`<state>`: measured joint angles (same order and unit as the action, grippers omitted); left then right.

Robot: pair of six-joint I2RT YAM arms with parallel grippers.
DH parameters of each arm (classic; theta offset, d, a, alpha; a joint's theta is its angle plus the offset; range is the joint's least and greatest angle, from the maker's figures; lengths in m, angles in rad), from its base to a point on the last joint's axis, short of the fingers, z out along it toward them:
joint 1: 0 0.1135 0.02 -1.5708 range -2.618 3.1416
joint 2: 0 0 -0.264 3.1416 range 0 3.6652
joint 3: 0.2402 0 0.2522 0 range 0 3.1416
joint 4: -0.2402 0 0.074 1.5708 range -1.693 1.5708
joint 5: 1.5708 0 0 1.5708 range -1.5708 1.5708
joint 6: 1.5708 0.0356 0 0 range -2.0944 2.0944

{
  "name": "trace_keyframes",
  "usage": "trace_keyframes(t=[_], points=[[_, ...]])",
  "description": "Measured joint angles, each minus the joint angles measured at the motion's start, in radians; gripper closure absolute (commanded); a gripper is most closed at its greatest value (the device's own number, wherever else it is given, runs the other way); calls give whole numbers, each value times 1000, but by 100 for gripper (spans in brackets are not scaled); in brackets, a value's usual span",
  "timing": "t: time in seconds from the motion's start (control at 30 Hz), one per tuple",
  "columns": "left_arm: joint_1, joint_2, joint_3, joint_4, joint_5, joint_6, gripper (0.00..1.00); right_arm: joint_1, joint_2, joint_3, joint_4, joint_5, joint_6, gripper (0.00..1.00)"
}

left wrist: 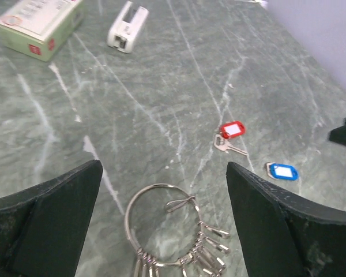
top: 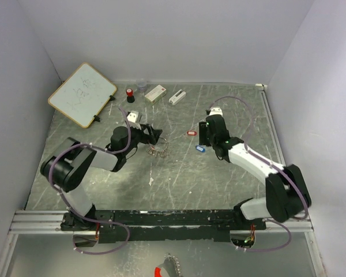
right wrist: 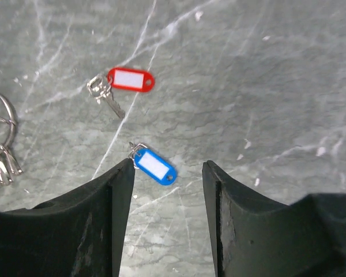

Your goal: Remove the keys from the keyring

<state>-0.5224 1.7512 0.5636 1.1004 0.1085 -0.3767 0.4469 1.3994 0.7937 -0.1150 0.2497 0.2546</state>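
While I watch the wrist feeds, my left claw (left wrist: 164,168) stands wide open with nothing in it. The keyring (left wrist: 128,214) lies flat on the table (left wrist: 161,86) below its two raised fingers, touching neither. Its bunch of small coppery loops (left wrist: 210,248) is fanned along the side nearest that camera. Both keys lie on the table well apart from the ring, to its right. My right claw (right wrist: 168,167) is parted to a moderate gap and grips nothing. The blue key (right wrist: 154,166) lies on the table below that raised claw, clear of its fingertips. A little farther out lies the red key (right wrist: 131,79), near the blue one but apart from it, with its metal blade angled away from the tag. Along the far edge of the table I see a red-capped black cylinder (top: 130,94), a pale box (top: 155,93), a small white device (top: 177,96) and, at the far left, a whiteboard (top: 82,94).
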Motion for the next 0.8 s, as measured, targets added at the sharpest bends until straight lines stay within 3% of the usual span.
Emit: trace_keyframes(t=[0.07, 0.13, 0.27, 0.8], points=[[0, -51, -8, -47, -34, 31, 0, 0, -60, -26, 22, 25, 1, 43], [0, -122, -29, -101, -83, 68, 0, 0, -127, -59, 42, 61, 11, 30], [0, -238, -72, -191, -174, 119, 0, -1, -233, -90, 55, 158, 37, 20], [0, -597, -198, -411, -472, 190, 0, -1, -647, -218, 8, 658, 184, 11]])
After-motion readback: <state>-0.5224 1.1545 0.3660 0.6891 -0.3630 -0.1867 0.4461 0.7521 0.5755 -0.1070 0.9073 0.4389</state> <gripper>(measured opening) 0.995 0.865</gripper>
